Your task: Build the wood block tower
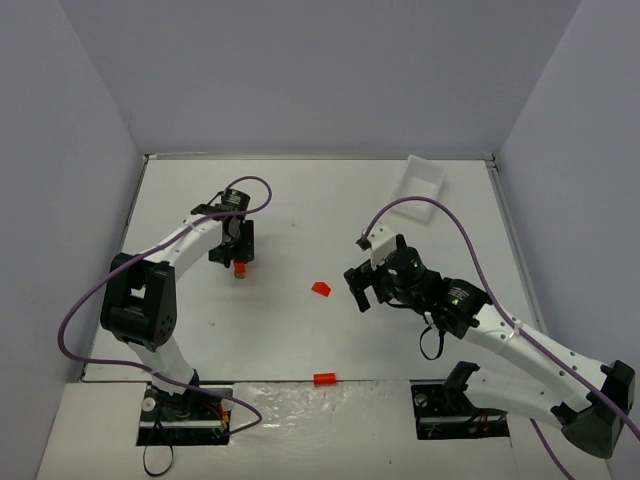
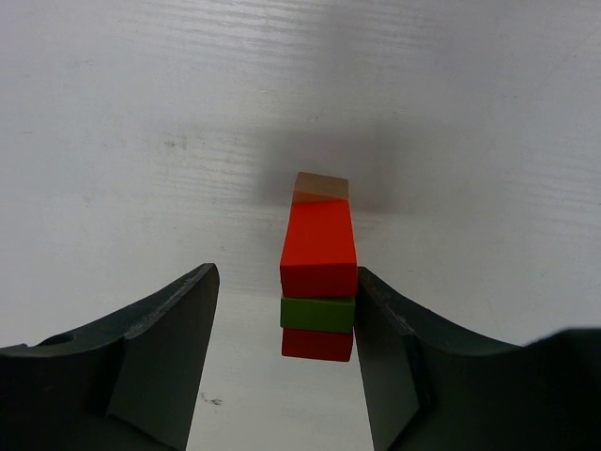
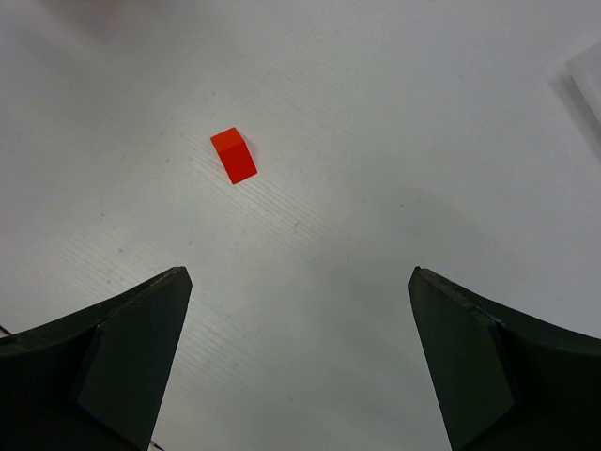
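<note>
Here, a white counter (image 1: 300, 330) fills the scene, with both arms bolted at its near edge. The left arm (image 1: 170, 245) bends up and over to the left half of the counter, while the right arm (image 1: 520, 340) stretches in from the near right corner toward the middle. A white tray (image 1: 420, 178) sits tilted at the far right, well apart from everything else. The left tool (image 2: 284, 277) hangs over the tower (image 2: 319, 272) with its jaws partly spread. The tower stands between them, a clear gap on the picture's left side; on the other side the finger (image 2: 394, 357) looks to be just beside or touching it, and I cannot tell which. The right tool (image 3: 296, 277) is spread as wide as it goes and pinches nothing, hovering over bare counter near the middle. The tower stands on the left half of the counter, under the left tool; the wrist view shows tan, red, lime green and red pieces in line. A loose red block (image 3: 234, 155) lies between the two tools, ahead of the right one. A second red block (image 1: 323, 378) lies at the near edge, between the arm bases.
</note>
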### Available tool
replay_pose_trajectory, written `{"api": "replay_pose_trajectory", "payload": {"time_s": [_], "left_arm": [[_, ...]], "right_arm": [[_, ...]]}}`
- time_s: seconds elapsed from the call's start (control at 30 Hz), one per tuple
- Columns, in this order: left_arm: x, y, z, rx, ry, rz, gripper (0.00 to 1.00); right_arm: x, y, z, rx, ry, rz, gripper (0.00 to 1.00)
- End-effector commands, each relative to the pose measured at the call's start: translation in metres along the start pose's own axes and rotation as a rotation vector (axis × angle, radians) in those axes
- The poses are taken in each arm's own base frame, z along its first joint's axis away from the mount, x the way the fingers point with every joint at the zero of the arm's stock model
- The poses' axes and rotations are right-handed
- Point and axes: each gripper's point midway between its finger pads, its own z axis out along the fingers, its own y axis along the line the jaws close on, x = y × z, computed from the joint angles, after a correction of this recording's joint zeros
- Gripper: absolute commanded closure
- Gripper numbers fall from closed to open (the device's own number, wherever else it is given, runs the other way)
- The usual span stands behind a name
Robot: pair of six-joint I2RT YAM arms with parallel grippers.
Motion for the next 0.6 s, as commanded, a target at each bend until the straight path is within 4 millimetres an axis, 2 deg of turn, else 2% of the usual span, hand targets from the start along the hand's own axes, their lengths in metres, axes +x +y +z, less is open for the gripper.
{"api": "replay_pose_trajectory", "payload": {"time_s": [0.0, 0.2, 0.4, 0.57], "left_arm": [[-0.015, -0.005, -0.021, 0.049, -0.060, -0.006, 0.46], [-0.031, -0.014, -0.049, 0.101, -0.131, -0.020, 0.45], [-0.048, -0.012, -0.070, 0.103, -0.182, -0.017, 0.45], [-0.062, -0.023, -0.071, 0.142, -0.191, -0.001, 0.45]], "right_arm": [[-0.030, 0.002, -0.001, -0.012, -0.088, 0.016, 0.00], [-0.029, 0.004, 0.000, -0.022, -0.082, 0.017, 0.00], [-0.029, 0.005, 0.000, -0.028, -0.084, 0.021, 0.00], [-0.030, 0.005, -0.001, -0.029, -0.085, 0.023, 0.00]]}}
